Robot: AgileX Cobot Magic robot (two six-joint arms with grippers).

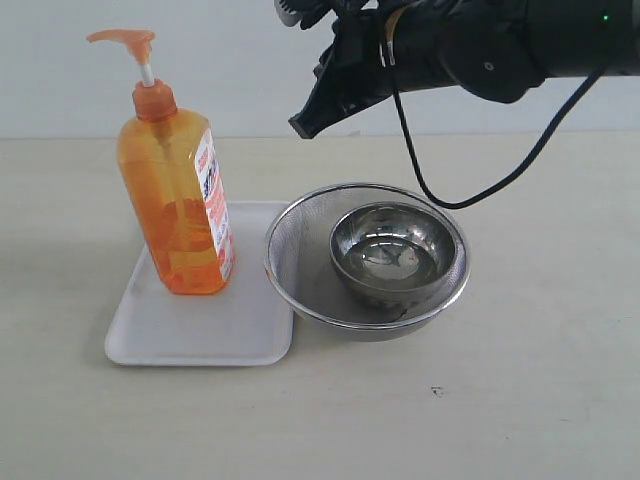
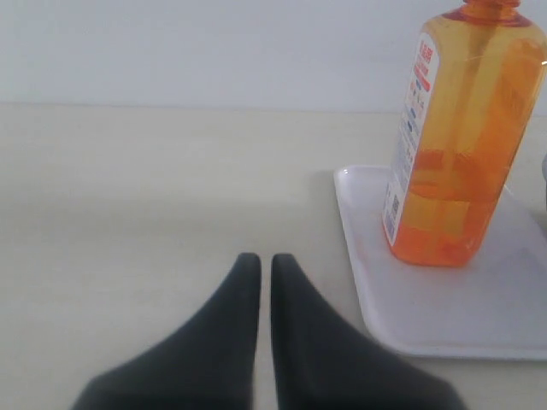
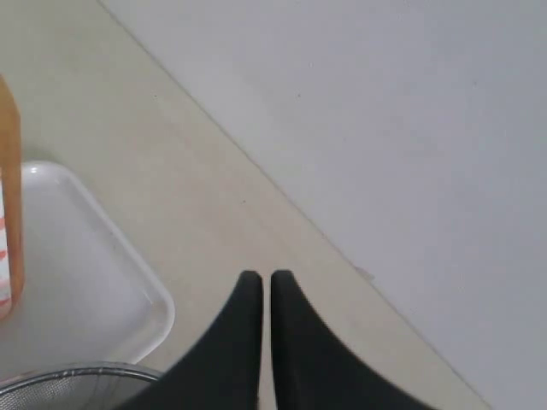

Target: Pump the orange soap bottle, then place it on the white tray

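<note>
Ext. view, nearest first: bare bench (image 1: 500, 420) in front of the white tray (image 1: 200, 340), w/ a tiny dark speck (image 1: 436, 391) off the tray's front right. The tray lies flat. The orange soap bottle (image 1: 178, 215) stands upright on the tray's rear half, base inside the rim, label toward the tray's right side, nothing gripping it. Its pump head (image 1: 122, 38) is raised on the white stem.

Just right of the tray sits a round steel mesh strainer (image 1: 285, 255). Its rim looks to lap over the tray's right edge, but contact can't be told. A steel bowl (image 1: 390, 250) rests inside it. Higher up and behind the tray's right side, well apart from the bottle, hangs the right tool (image 1: 303, 125), w/ a black cable (image 1: 440, 200) looping down from its arm. Pale wall (image 1: 230, 70) beyond the tray.

Pump head and bowl show in ext. view only, and the left tool doesn't show there.

Left wrist view: left tool (image 2: 258, 259), fingers pressed together w/ a thin slit, empty, over bare bench near the tray (image 2: 444, 316) but apart from it. Bottle (image 2: 461, 154) is cut off at the neck.

Right wrist view: right tool (image 3: 259, 276), fingers likewise pressed together, empty. It also catches a tray corner (image 3: 77, 256), a sliver of bottle (image 3: 7, 196) and an arc of strainer rim (image 3: 77, 376).
</note>
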